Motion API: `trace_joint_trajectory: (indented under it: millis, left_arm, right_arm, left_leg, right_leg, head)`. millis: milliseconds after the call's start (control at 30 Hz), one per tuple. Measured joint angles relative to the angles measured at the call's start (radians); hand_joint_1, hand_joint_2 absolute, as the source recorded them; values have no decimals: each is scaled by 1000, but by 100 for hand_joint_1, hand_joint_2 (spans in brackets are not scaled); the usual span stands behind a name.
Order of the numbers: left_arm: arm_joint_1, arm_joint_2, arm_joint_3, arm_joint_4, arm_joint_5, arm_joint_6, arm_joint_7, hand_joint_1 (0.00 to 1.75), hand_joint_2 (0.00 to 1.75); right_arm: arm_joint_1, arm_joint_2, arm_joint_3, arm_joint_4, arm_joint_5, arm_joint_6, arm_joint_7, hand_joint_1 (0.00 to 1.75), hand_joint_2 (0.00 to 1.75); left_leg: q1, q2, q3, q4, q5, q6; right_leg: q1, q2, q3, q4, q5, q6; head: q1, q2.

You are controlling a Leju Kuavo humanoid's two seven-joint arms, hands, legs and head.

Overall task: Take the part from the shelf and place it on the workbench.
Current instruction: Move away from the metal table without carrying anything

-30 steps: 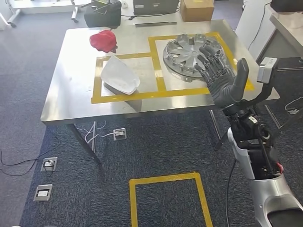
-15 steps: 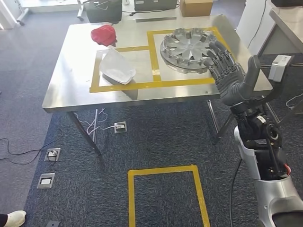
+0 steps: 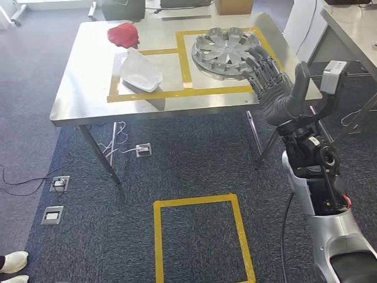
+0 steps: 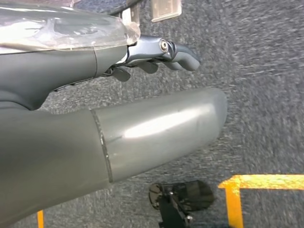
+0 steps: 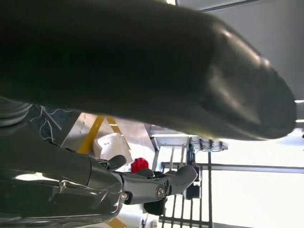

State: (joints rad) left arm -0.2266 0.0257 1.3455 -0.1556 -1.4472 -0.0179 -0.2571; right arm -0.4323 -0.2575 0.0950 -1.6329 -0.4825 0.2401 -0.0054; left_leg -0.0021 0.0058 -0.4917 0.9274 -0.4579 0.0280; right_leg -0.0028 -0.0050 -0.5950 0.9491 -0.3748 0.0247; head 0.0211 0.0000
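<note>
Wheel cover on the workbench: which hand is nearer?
Right. The right hand, open, is raised at the wheel cover's near edge. The left hand hangs over the carpet, away from the workbench.

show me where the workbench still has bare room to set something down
The bare steel left of the yellow tape frames, below the red cloth, is widest free. The front strip of the workbench along its near edge is free too. Crowded: the white part fills the left frame, the wheel cover the right, with the right hand beside it.
</note>
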Motion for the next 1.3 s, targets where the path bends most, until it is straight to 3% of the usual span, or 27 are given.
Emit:
trace_joint_trajectory:
  millis: [67,133,167,200,233,300,367,400,467,500,567,633,667,700,733,800,867,900,967,1033,1067,1133,1167,1200,1233,1300]
  left_arm:
    - [1,0,0,0,1,0,0,0,0]
    - [2,-1,0,0,2,0,0,0,0]
    - [3,-1,0,0,3,0,0,0,0]
    - [4,-1,0,0,4,0,0,0,0]
    - [5,-1,0,0,5,0,0,0,0]
    - [6,-1,0,0,10,0,-1,0,0]
    - [7,0,0,0,16,0,-2,0,0]
    - [7,1,0,0,20,0,-2,0,0]
    - [11,3,0,0,26,0,-3,0,0]
    - [13,5,0,0,28,0,-3,0,0]
    - [16,7,0,0,30,0,-3,0,0]
    - [17,8,0,0,31,0,-3,0,0]
    - [17,8,0,0,31,0,-3,0,0]
    - [18,8,0,0,31,0,-3,0,0]
    - [19,9,0,0,31,0,-3,0,0]
    - [18,10,0,0,31,0,-3,0,0]
    - [16,12,0,0,31,0,-3,0,0]
    - [16,12,0,0,31,0,-4,0,0]
    - [18,13,0,0,31,0,-4,0,0]
    - [19,13,0,0,31,0,-5,0,0]
    - [19,13,1,0,31,0,-5,0,0]
    - [19,13,1,0,31,0,-4,0,0]
    - [19,13,1,0,30,0,-3,0,0]
    - [19,13,1,0,30,0,-1,0,0]
    - [19,13,1,0,30,0,0,0,0]
    - [19,13,0,0,30,0,2,0,0]
  right_arm:
    - [-2,0,2,0,1,-1,2,0,0]
    - [-2,0,5,1,3,-2,4,0,0]
    - [-2,0,7,1,4,-2,5,0,0]
    - [-3,0,9,2,4,-2,5,0,0]
    - [-4,0,12,3,4,-2,5,0,0]
    - [-8,1,16,4,4,-2,5,0,0]
    - [-11,3,21,5,3,1,1,0,0]
    - [-12,5,24,6,3,4,-3,0,0]
    - [-15,8,28,11,3,12,-16,0,0]
    - [-19,11,31,15,3,15,-21,0,0]
    - [-29,16,36,23,4,21,-29,0,0]
    - [-35,20,40,31,4,22,-33,0,0]
    - [-36,22,41,35,4,23,-34,0,0]
    - [-37,24,43,39,4,23,-35,0,0]
    - [-37,25,44,42,4,23,-35,0,0]
    - [-40,27,45,48,4,23,-36,0,0]
    - [-45,28,45,51,4,23,-37,0,0]
    - [-48,28,45,52,4,24,-37,0,0]
    - [-52,29,46,56,4,24,-37,0,0]
    - [-52,29,47,61,4,24,-37,0,0]
    - [-52,29,48,64,4,24,-37,0,0]
    - [-51,29,49,69,4,24,-39,0,0]
    - [-49,29,49,72,4,25,-41,0,0]
    - [-46,29,49,74,4,26,-43,0,0]
    - [-42,29,49,76,4,26,-44,0,0]
    - [-35,29,48,78,4,28,-46,0,0]
  left_leg:
    - [3,3,-16,-4,19,13]
    - [3,3,-38,-3,36,19]
    - [2,3,-50,-2,45,17]
    - [2,2,-61,0,53,16]
    - [2,2,-72,2,61,13]
    - [2,2,-91,8,73,6]
    - [0,1,-103,15,86,-5]
    - [-1,1,-108,16,93,-11]
    - [-1,0,-116,17,104,-23]
    - [0,-1,-125,28,92,-30]
    - [3,-2,-161,102,19,-42]
    - [5,-2,-211,241,-75,-52]
    - [6,-2,-226,302,-95,-56]
    - [8,-2,-227,336,-92,-58]
    - [10,-2,-209,332,-68,-58]
    - [12,-2,-119,219,-15,-55]
    - [9,-3,-20,71,-13,-45]
    - [7,-4,5,27,-20,-39]
    - [5,-4,6,7,-18,-21]
    - [7,-2,-10,5,-1,-2]
    - [8,-1,-21,4,9,7]
    - [6,0,-44,5,28,15]
    - [5,0,-55,5,37,16]
    - [3,0,-66,6,45,17]
    - [2,0,-76,6,53,16]
    - [0,-1,-92,9,66,13]
  right_leg:
    - [-4,2,-29,86,-80,10]
    - [-7,3,-67,232,-173,19]
    - [-8,3,-74,285,-192,23]
    - [-10,2,-65,304,-187,26]
    - [-12,2,-38,283,-165,27]
    - [-14,2,62,147,-116,26]
    - [-11,5,143,15,-108,18]
    - [-8,5,158,-15,-115,14]
    - [-7,5,150,-25,-107,-1]
    - [-9,3,141,-25,-99,-11]
    - [-13,-1,118,-28,-78,-30]
    - [-12,-3,89,-27,-57,-37]
    - [-11,-4,75,-26,-47,-37]
    - [-10,-5,61,-25,-36,-36]
    - [-10,-5,47,-24,-27,-34]
    - [-10,-5,25,-19,-11,-28]
    - [-8,-5,12,-14,2,-19]
    - [-7,-5,9,-13,8,-13]
    - [-7,-5,4,-15,23,0]
    - [-9,-3,-13,8,-4,11]
    - [-9,-1,-29,49,-45,16]
    - [-10,0,-67,188,-149,22]
    - [-10,0,-80,256,-182,24]
    - [-10,1,-79,297,-191,25]
    - [-10,1,-61,299,-178,24]
    - [-7,1,29,189,-125,15]
  head:
    - [6,0]
    - [16,0]
    - [19,0]
    - [22,0]
    - [26,0]
    - [35,0]
    - [40,0]
    - [41,0]
    - [40,0]
    - [37,0]
    - [26,0]
    - [11,0]
    - [6,0]
    - [3,0]
    - [1,0]
    - [-1,0]
    - [-1,0]
    - [0,0]
    - [5,0]
    - [6,0]
    - [10,0]
    - [20,0]
    - [24,0]
    - [27,0]
    - [30,0]
    - [38,0]
